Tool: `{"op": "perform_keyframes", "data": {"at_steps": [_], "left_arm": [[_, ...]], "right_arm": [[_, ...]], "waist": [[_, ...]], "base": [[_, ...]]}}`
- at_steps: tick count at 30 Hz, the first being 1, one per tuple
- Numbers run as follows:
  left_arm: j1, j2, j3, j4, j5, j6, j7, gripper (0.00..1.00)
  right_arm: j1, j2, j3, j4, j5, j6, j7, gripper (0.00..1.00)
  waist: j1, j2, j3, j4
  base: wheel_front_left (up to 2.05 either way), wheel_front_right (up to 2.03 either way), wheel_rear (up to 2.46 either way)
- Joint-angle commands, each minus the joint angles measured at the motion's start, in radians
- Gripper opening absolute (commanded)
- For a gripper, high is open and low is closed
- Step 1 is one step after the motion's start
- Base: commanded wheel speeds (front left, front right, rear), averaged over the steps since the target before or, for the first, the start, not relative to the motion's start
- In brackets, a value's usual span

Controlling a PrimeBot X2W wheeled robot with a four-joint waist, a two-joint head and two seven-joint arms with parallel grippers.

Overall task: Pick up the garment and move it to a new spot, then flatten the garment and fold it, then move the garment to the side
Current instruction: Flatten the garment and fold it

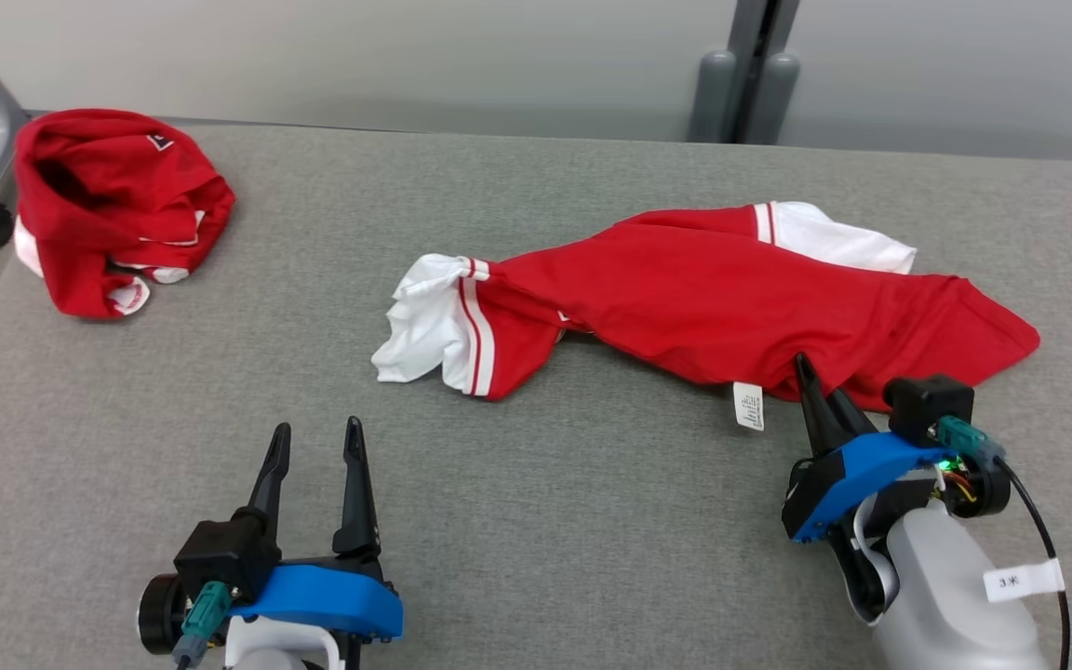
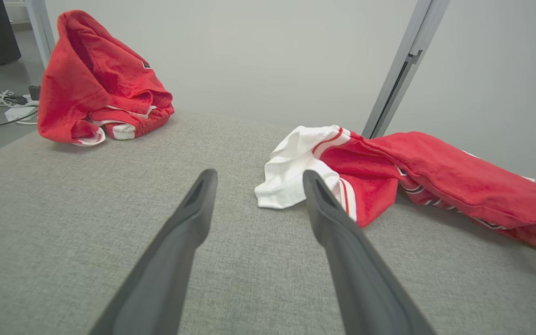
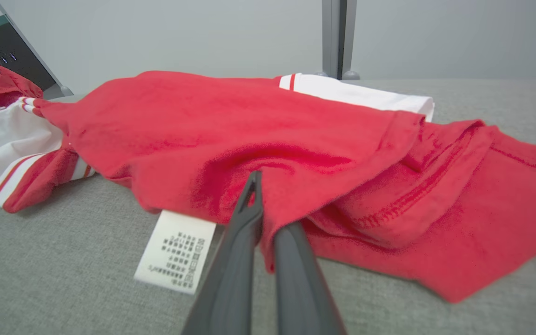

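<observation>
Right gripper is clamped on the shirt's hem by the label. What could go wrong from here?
1. The right gripper pinches a small fold of the garment near the care label; it may slip or catch one layer.
2. The left gripper stands open, apart from the cloth, so a one-sided lift could drag and bunch the white sleeve.

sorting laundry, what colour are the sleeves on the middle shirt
White sleeves with red stripes, on a red shirt; best in head view.

Garment lies right of heap.
</observation>
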Motion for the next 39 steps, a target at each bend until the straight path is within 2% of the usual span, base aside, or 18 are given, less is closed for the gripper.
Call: {"op": "perform_keyframes", "data": {"at_steps": [1, 6, 11, 14, 17, 21, 23, 24, 25, 30, 35, 39], "left_arm": [[0.006, -0.001, 0.012, -0.008, 0.004, 0.005, -0.003, 1.0], [0.013, -0.001, 0.03, -0.011, 0.013, 0.002, -0.003, 1.0], [0.018, 0.0, 0.047, -0.019, 0.023, -0.003, -0.003, 1.0], [0.01, -0.001, 0.048, -0.019, 0.027, -0.009, -0.003, 1.0], [0.001, 0.0, 0.045, -0.016, 0.031, -0.012, -0.003, 1.0], [-0.006, -0.001, 0.044, -0.013, 0.032, -0.018, -0.003, 1.0], [-0.006, 0.0, 0.044, -0.011, 0.035, -0.02, -0.003, 1.0], [-0.005, -0.001, 0.042, -0.01, 0.035, -0.02, -0.003, 1.0], [-0.005, -0.001, 0.04, -0.011, 0.031, -0.021, -0.003, 1.0], [-0.009, -0.001, 0.013, -0.009, -0.005, -0.037, -0.003, 1.0], [-0.053, 0.0, -0.035, 0.047, -0.011, -0.056, 0.011, 1.0], [-0.124, 0.006, -0.052, 0.129, -0.01, -0.063, 0.065, 1.0]], "right_arm": [[0.058, -0.003, 0.015, -0.067, 0.016, 0.0, -0.007, 0.0], [0.177, -0.004, 0.021, -0.231, 0.016, 0.0, -0.003, 0.0], [0.366, -0.003, -0.018, -0.459, -0.02, 0.0, 0.108, 0.0], [0.455, -0.003, -0.04, -0.573, 0.007, 0.0, 0.181, 0.0], [0.512, -0.003, -0.065, -0.637, 0.029, 0.0, 0.229, 0.0], [0.544, -0.003, -0.108, -0.652, 0.031, 0.0, 0.239, 0.0], [0.551, -0.002, -0.117, -0.636, 0.025, 0.0, 0.23, 0.35], [0.551, -0.003, -0.122, -0.631, 0.032, 0.0, 0.224, 0.62], [0.55, -0.003, -0.127, -0.625, 0.035, 0.0, 0.215, 1.0], [0.54, -0.007, -0.165, -0.629, 0.037, 0.0, 0.18, 1.0], [0.506, -0.024, -0.231, -0.713, 0.01, 0.0, 0.145, 1.0], [0.469, -0.022, -0.231, -0.792, -0.003, 0.0, 0.149, 1.0]], "waist": [[0.0, 0.0, -0.008, -0.021], [0.0, 0.0, -0.018, -0.066], [0.0, 0.0, -0.024, -0.118], [0.0, 0.0, -0.023, -0.137], [0.0, 0.0, -0.019, -0.141], [0.0, 0.0, -0.014, -0.139], [0.0, 0.0, -0.013, -0.137], [0.0, 0.0, -0.013, -0.136], [0.0, 0.0, -0.014, -0.135], [0.0, 0.0, -0.017, -0.14], [0.0, 0.0, -0.018, -0.157], [0.0, 0.0, -0.008, -0.176]], "base": [[0.0, 0.0, 0.0], [0.0, 0.0, 0.0], [0.0, 0.0, 0.0], [0.0, 0.0, 0.0], [0.0, 0.0, 0.0], [0.0, 0.0, 0.0], [0.0, 0.0, 0.0], [0.0, 0.0, 0.0], [0.0, 0.0, 0.0], [0.0, 0.0, 0.0], [0.0, 0.0, 0.0], [0.0, 0.0, 0.0]]}}
